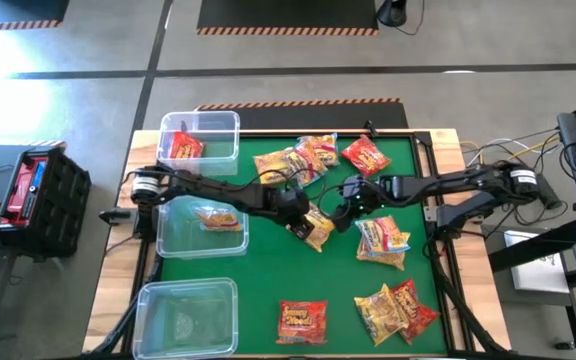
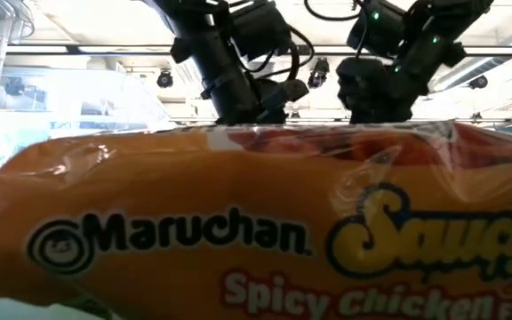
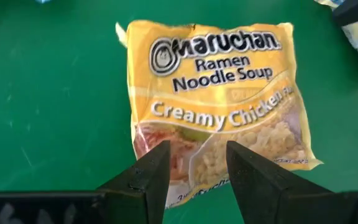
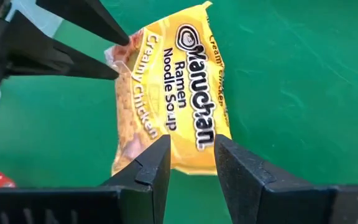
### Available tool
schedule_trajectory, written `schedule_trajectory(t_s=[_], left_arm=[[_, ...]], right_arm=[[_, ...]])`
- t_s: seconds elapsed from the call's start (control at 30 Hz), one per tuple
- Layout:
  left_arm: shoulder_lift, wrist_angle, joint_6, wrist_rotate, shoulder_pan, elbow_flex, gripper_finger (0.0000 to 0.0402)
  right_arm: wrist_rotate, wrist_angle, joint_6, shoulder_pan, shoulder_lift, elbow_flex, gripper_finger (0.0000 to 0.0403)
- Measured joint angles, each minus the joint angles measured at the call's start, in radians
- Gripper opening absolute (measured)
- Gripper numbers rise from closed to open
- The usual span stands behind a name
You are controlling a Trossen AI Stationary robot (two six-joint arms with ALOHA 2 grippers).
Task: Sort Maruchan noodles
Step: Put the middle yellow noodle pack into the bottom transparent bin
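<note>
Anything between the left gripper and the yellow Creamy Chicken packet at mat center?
Nothing visible. The left gripper hangs right over the yellow Creamy Chicken packet, fingers apart, with no other packet on top. The right gripper hovers over the same packet from the opposite side.

A yellow Creamy Chicken packet (image 3: 213, 106) lies flat near the middle of the frame in the high view, on the green surface (image 1: 268, 270). A cluster of yellow and red packets (image 1: 303, 158) sits above it, with a red packet (image 1: 366, 156) to their right. One red packet (image 1: 183, 148) is in the upper-left bin (image 1: 230, 122), and what looks like a yellow packet (image 1: 218, 218) is in the middle bin (image 1: 168, 240). Others lie at lower right (image 1: 396, 308), lower centre (image 1: 302, 321) and right of centre (image 1: 382, 241).
</note>
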Motion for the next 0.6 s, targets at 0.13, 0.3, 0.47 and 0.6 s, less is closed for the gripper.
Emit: schedule_trajectory(t_s=[0.13,0.3,0.47,0.6], left_arm=[[0.0,0.023,-0.053,0.001,0.013,-0.051,0.0139],[-0.001,0.051,-0.107,-0.002,0.017,-0.098,0.0139],[-0.002,0.052,-0.121,0.0,0.017,-0.107,0.0139],[-0.002,0.052,-0.111,-0.004,0.016,-0.104,0.0139]], right_arm=[[0.038,0.022,-0.024,-0.007,0.05,-0.007,0.0118],[0.045,0.028,-0.029,-0.033,0.07,-0.007,0.0126],[0.04,0.032,-0.059,-0.05,0.036,-0.003,0.0135],[-0.042,0.036,-0.032,-0.077,0.039,-0.004,0.014]])
